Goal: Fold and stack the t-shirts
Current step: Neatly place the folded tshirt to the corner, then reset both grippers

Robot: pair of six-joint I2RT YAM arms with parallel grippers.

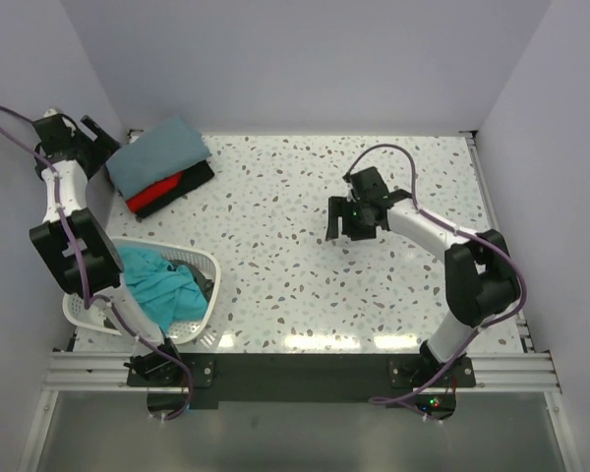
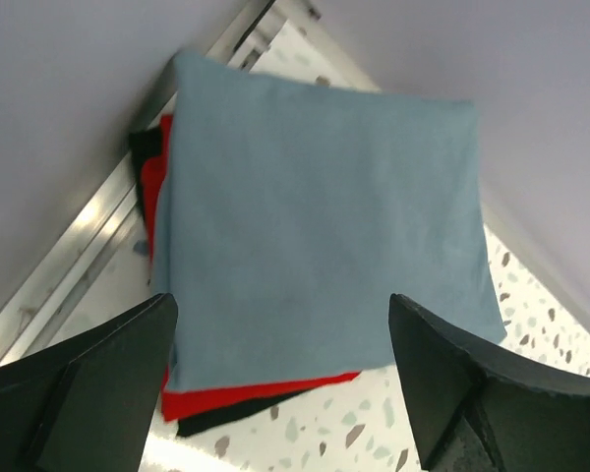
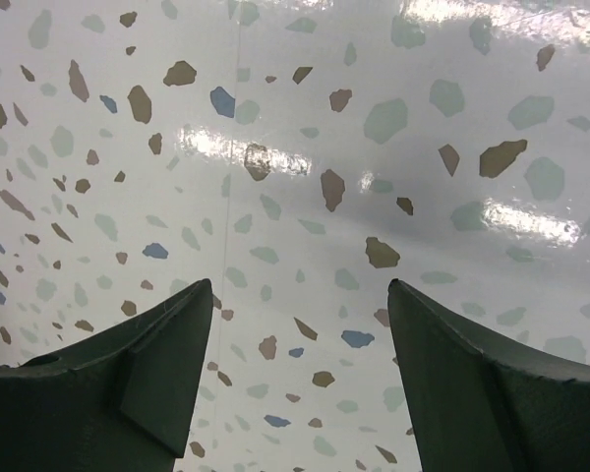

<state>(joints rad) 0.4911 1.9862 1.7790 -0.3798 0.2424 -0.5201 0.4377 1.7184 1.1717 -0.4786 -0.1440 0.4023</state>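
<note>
Pincers both stand wide and empty as I watch from the remote desk. The left pincer [image 2: 280, 324] hangs over the folded pile beyond the laundry basket [image 1: 212, 264], and the right pincer [image 3: 301, 295] hovers above bare speckled worktop [image 1: 275, 295], well apart from the basket on its far left side.

The pile holds three folded shirts: a blue-grey t-shirt [image 2: 324, 216] on top, a red t-shirt [image 2: 246, 398] under it and a black t-shirt [image 2: 216, 423] at the bottom, their edges stepped rather than flush. A crumpled teal t-shirt [image 1: 159, 287] fills the basket beside a dark grey garment [image 1: 201, 279], so I judge the folding only partly done.

My main worry is the pile. With the left pincer's open fingers straddling the blue-grey shirt, any dip or sideways sweep could catch its top fold and drag the layers askew, or push them toward the rail behind them.

The basket is the next hazard. It looks light and sits at the worktop's near edge, against the left arm. A pull on the teal shirt could bring the grey garment up with it, or tip or slide the basket toward that edge.

Both arms may have to meet on the open worktop beside the basket to spread the cloth, and a poorly timed reach could knock one into the other.
</note>
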